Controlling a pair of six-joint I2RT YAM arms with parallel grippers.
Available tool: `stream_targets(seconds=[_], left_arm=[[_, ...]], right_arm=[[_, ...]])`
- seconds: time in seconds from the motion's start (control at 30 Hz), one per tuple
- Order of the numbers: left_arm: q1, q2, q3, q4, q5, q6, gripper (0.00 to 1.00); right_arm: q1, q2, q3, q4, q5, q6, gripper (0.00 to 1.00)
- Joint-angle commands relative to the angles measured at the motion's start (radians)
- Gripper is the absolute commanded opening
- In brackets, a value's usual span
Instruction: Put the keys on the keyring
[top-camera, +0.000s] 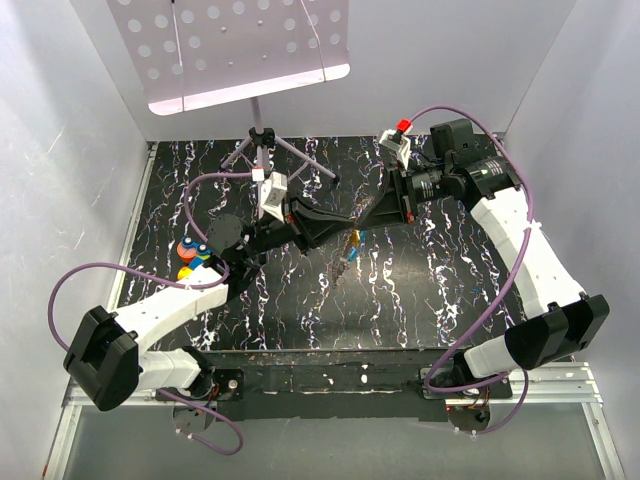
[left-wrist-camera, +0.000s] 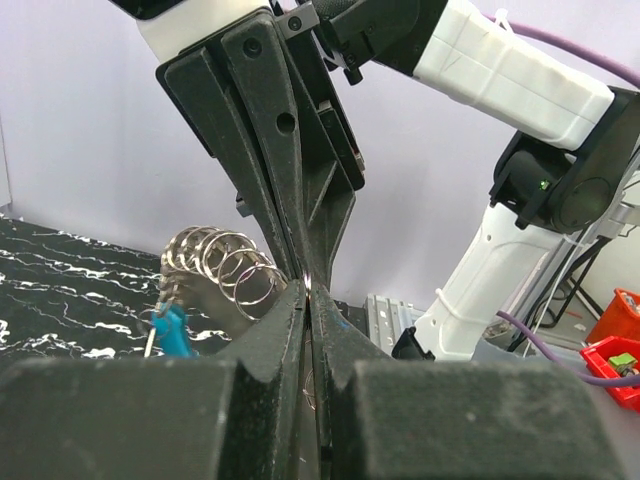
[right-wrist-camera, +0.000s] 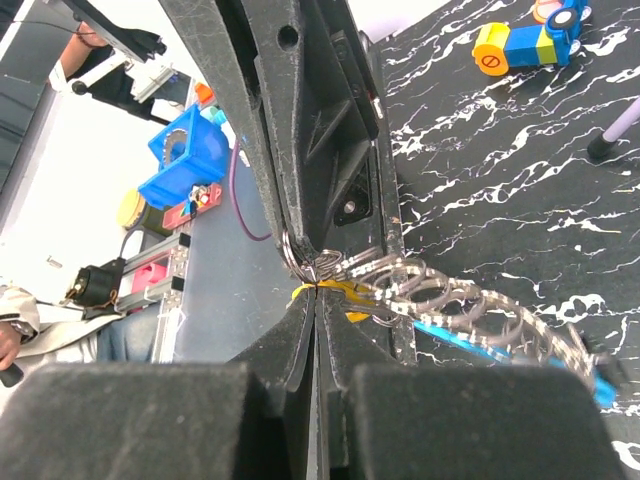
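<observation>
Both grippers meet tip to tip above the middle of the table. In the left wrist view my left gripper (left-wrist-camera: 308, 295) is shut on a thin wire keyring (left-wrist-camera: 307, 283). A chain of silver rings (left-wrist-camera: 222, 268) hangs to its left with the blue key (left-wrist-camera: 172, 332) dangling from it. In the right wrist view my right gripper (right-wrist-camera: 318, 292) is shut at the keyring's wire, with the yellow key (right-wrist-camera: 343, 291) just behind its tips. The ring chain (right-wrist-camera: 455, 298) and the blue key (right-wrist-camera: 470, 342) trail off to the right. From above, both keys (top-camera: 352, 245) hang under the joined tips.
Colourful toy blocks (top-camera: 191, 255) lie at the left of the marbled table (top-camera: 420, 290), also in the right wrist view (right-wrist-camera: 530, 40). A tripod stand (top-camera: 262, 140) with a perforated white board (top-camera: 240, 45) stands at the back.
</observation>
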Motion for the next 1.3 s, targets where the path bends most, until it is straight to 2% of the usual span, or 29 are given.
stream_targets(seconds=[0.0, 0.23, 0.5, 0.6, 0.83, 1.0, 1.07, 1.27], left_arm=[[0.003, -0.018, -0.018, 0.135, -0.042, -0.051, 0.00], [0.005, 0.006, -0.047, 0.258, -0.082, -0.133, 0.00], [0.005, 0.017, -0.055, 0.271, -0.096, -0.127, 0.00], [0.005, 0.011, -0.056, 0.242, -0.085, -0.088, 0.00], [0.005, -0.023, -0.042, 0.149, -0.056, 0.004, 0.00], [0.005, 0.005, -0.036, 0.189, -0.058, -0.045, 0.00], [0.003, 0.009, -0.039, 0.208, -0.062, -0.062, 0.00], [0.005, 0.011, -0.044, 0.194, -0.085, -0.062, 0.00]], right_arm=[[0.004, -0.005, -0.012, 0.053, -0.044, 0.033, 0.08], [0.004, 0.007, 0.002, 0.078, -0.067, 0.056, 0.09], [0.004, 0.007, 0.002, 0.115, -0.096, 0.090, 0.11], [-0.013, -0.015, 0.011, 0.090, -0.105, 0.073, 0.15], [-0.064, -0.066, 0.025, 0.049, -0.200, 0.003, 0.37], [-0.052, -0.049, 0.028, 0.038, -0.165, -0.019, 0.40], [-0.042, -0.043, 0.030, 0.052, -0.130, 0.003, 0.40], [-0.038, -0.066, -0.087, 0.239, -0.044, 0.222, 0.37]])
